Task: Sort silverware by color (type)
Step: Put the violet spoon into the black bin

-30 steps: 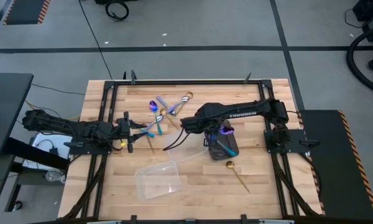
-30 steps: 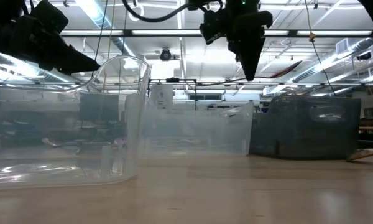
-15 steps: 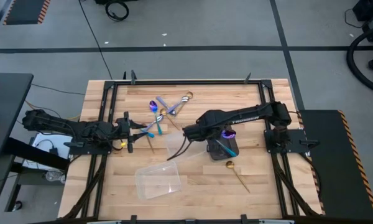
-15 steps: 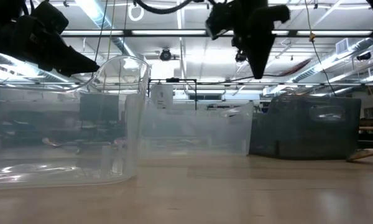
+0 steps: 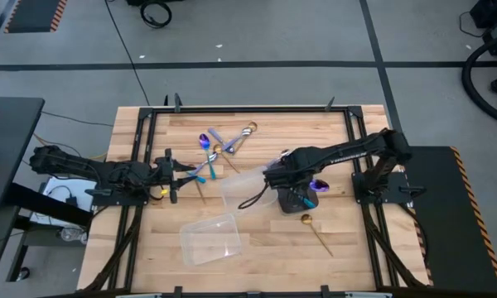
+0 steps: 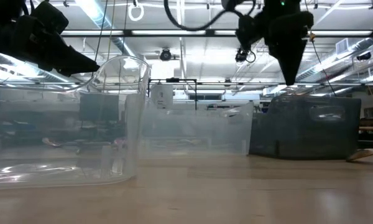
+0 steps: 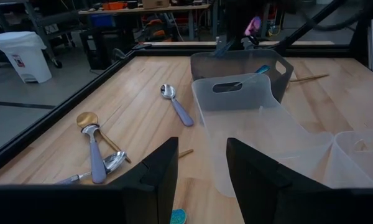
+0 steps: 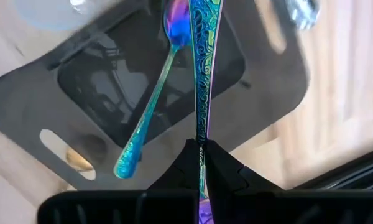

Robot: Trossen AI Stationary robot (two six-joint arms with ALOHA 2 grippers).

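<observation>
Bare worktop (image 5: 364, 248) lies open along the near edge and right of the gold spoon (image 5: 313, 230). Two clear containers (image 5: 209, 238) and a dark bin (image 5: 296, 199) crowd the middle, the right arm (image 5: 340, 154) stretched above the bin. Scattered spoons (image 5: 224, 142) clutter the far side.

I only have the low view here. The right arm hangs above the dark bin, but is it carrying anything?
Observer: Yes. The right gripper is shut on an iridescent utensil, seen from its wrist.
Operator: Is anything in the bin already?
Observer: One iridescent spoon lies inside the dark bin.
Operator: And the left arm?
Observer: The left gripper waits open, holding nothing, near the table's left edge, facing a clear container.
</observation>
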